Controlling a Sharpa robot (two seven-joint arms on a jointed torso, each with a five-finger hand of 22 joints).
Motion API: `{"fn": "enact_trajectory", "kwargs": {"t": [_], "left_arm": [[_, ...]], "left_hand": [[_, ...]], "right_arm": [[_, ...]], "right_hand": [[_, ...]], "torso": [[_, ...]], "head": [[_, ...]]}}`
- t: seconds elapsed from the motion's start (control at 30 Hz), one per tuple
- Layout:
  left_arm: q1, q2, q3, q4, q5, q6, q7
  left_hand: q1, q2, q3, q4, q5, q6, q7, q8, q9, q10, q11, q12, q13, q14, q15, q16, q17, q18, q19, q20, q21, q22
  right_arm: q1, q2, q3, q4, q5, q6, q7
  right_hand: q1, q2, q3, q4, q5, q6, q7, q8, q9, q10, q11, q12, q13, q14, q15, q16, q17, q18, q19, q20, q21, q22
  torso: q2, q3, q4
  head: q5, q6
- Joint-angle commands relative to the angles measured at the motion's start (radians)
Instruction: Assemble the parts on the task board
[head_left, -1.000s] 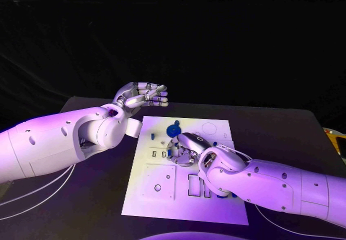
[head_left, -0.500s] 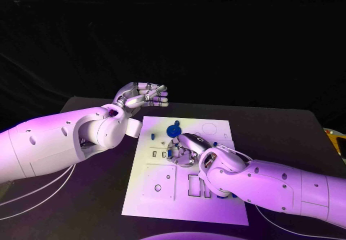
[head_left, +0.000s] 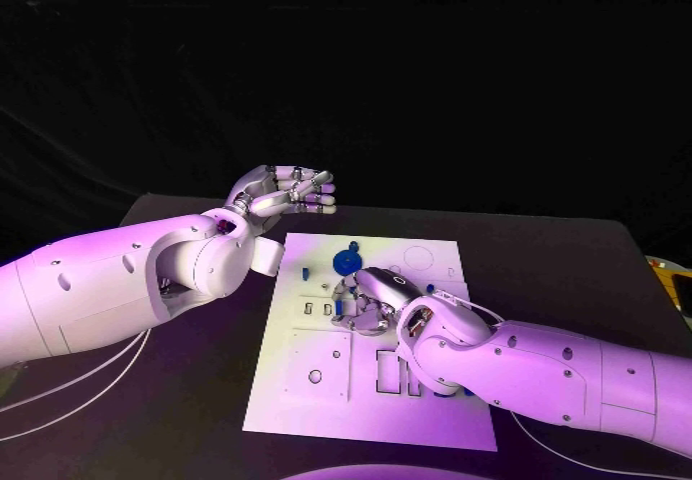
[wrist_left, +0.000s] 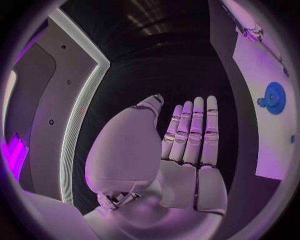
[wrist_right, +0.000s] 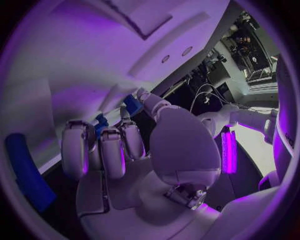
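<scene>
Board (head_left: 317, 395) mid-table (head_left: 173, 400); gear (head_left: 346, 262) near its far edge; right hand (head_left: 378, 300) over its middle; left hand (head_left: 286, 190) raised beyond the far-left corner.

One task board (head_left: 296, 385); one blue gear (head_left: 346, 262); perhaps two more small blue parts (head_left: 353, 245); two hands (head_left: 289, 190).

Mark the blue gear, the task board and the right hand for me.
blue gear (head_left: 346, 262): head view, middle of its disc.
task board (head_left: 310, 400): head view, bare near-left part.
right hand (head_left: 378, 297): head view, back of hand.
</scene>
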Motion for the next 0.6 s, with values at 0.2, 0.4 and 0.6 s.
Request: {"fn": "enact_trajectory", "kwargs": {"t": [0.2, 0.4, 0.6], "left_arm": [[0.001, 0.001, 0.001, 0.0, 0.003, 0.018, 0.005], [0.001, 0.001, 0.001, -0.007, -0.012, 0.017, -0.007], [0.001, 0.003, 0.0, -0.033, -0.135, 0.063, -0.114]], "left_hand": [[0.007, 0.003, 0.01, -0.001, -0.005, 0.004, 0.001, -0.001, 0.0, 0.004, 0.001, -0.008, -0.001, 0.0, -0.004, -0.006, 0.003, 0.005, 0.004, 0.003, -0.006, -0.002], [0.007, 0.003, 0.011, -0.001, -0.005, 0.005, -0.001, 0.0, 0.001, 0.006, -0.001, -0.007, -0.001, 0.002, -0.005, -0.005, 0.005, 0.005, 0.004, 0.003, -0.006, -0.003], [-0.054, 0.003, -0.001, 0.002, -0.009, 0.026, -0.017, 0.009, 0.006, 0.056, -0.022, 0.003, 0.005, 0.092, -0.034, 0.043, 0.044, 0.007, 0.078, -0.025, 0.04, 0.014]], "right_arm": [[-0.002, -0.008, -0.001, 0.012, 0.0, -0.037, 0.031], [-0.002, -0.049, 0.001, 0.059, 0.019, -0.113, 0.082], [0.025, -0.134, 0.012, 0.122, 0.222, -0.14, 0.256]], "right_hand": [[-0.009, -0.014, -0.037, 0.014, 0.0, -0.023, 0.004, -0.015, -0.005, -0.014, 0.006, -0.009, 0.032, 0.085, 0.011, -0.006, 0.171, 0.002, -0.007, 0.008, -0.015, 0.101], [-0.009, -0.014, -0.043, 0.017, 0.003, -0.025, 0.005, -0.016, -0.006, -0.014, 0.006, -0.009, 0.032, 0.085, 0.012, -0.006, 0.171, 0.002, -0.008, 0.009, -0.016, 0.101], [0.0, 0.025, -0.049, 0.043, 0.061, -0.004, 0.002, -0.005, -0.002, -0.024, 0.004, -0.015, 0.025, 0.081, 0.011, -0.012, 0.157, 0.012, -0.031, 0.01, -0.052, 0.074]], "torso": [[0.0, 0.0002, 0.0005], [-0.002, 0.0013, 0.0003], [-0.009, 0.0017, -0.0031]], "head": [[0.001, 0.0], [0.002, 0.0], [0.0, 0.006]]}}
